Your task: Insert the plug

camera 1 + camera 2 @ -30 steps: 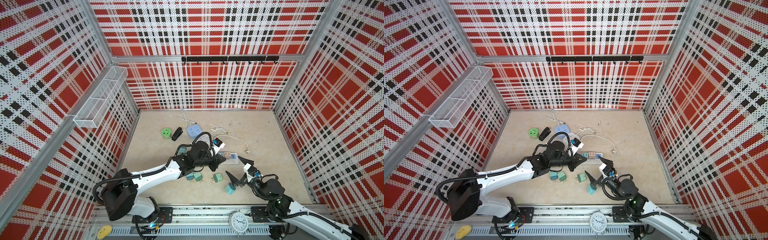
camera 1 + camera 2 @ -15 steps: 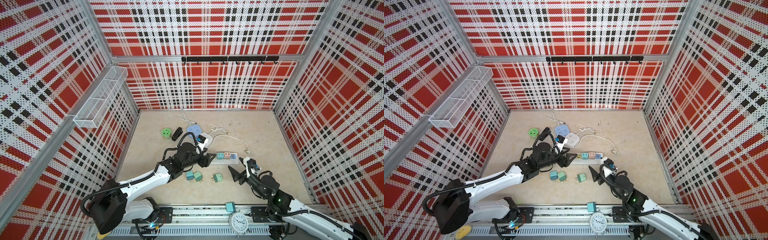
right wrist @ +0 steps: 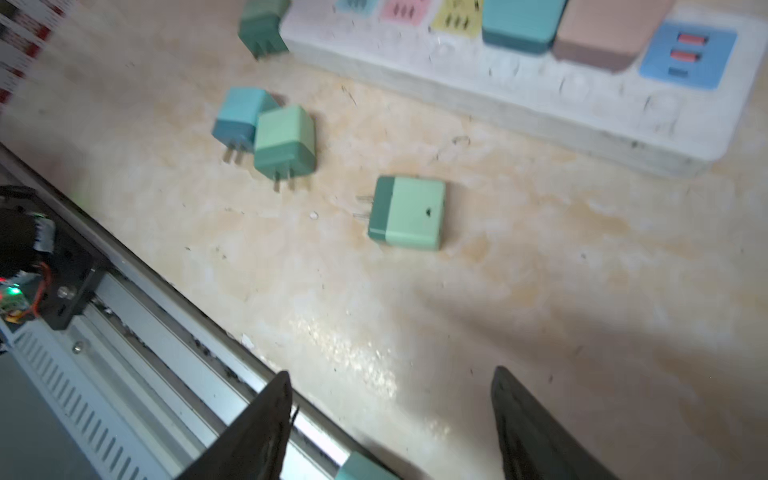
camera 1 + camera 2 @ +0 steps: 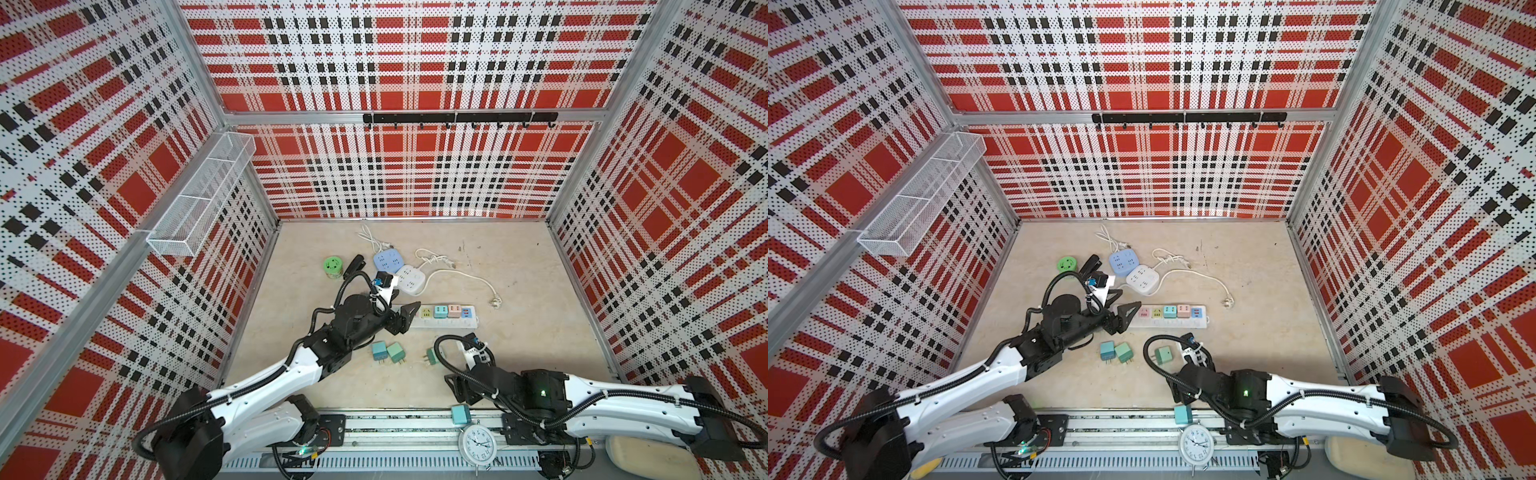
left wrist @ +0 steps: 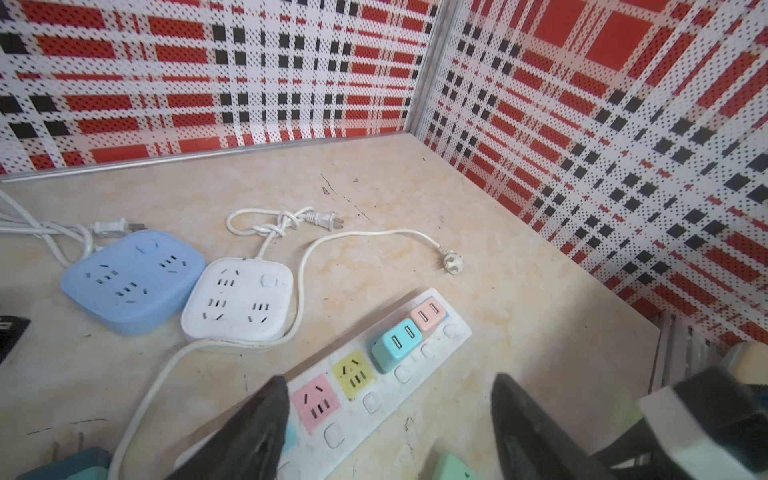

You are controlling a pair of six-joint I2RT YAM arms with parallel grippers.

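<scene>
A white power strip (image 4: pixel 451 324) (image 5: pixel 440 345) (image 3: pixel 540 104) lies mid-table with a teal plug (image 5: pixel 395 345) and a pink plug (image 5: pixel 428 313) seated in it. Its pink (image 5: pixel 316 401) and yellow sockets are bare. Several loose plugs lie in front of it: a teal one (image 4: pixel 378 351) (image 3: pixel 241 118), a green one (image 4: pixel 396 353) beside it, and another green one (image 4: pixel 432 356) (image 3: pixel 409 214). A teal plug (image 4: pixel 460 414) (image 3: pixel 361 467) rests on the front rail. My left gripper (image 4: pixel 402 303) (image 5: pixel 390 379) is open over the strip's left end. My right gripper (image 4: pixel 459 395) (image 3: pixel 390 372) is open and empty at the table's front edge.
A blue square socket block (image 4: pixel 388 261) and a white one (image 4: pixel 409 280) sit behind the strip with loose cords. A green round item (image 4: pixel 333 266) and a black object (image 4: pixel 355 266) lie at back left. A clock (image 4: pixel 478 444) stands on the front rail.
My left gripper has opened and drawn back left along the strip. My right arm has pulled back to the front edge, and the teal plug at its tips has ended up on the front rail.
</scene>
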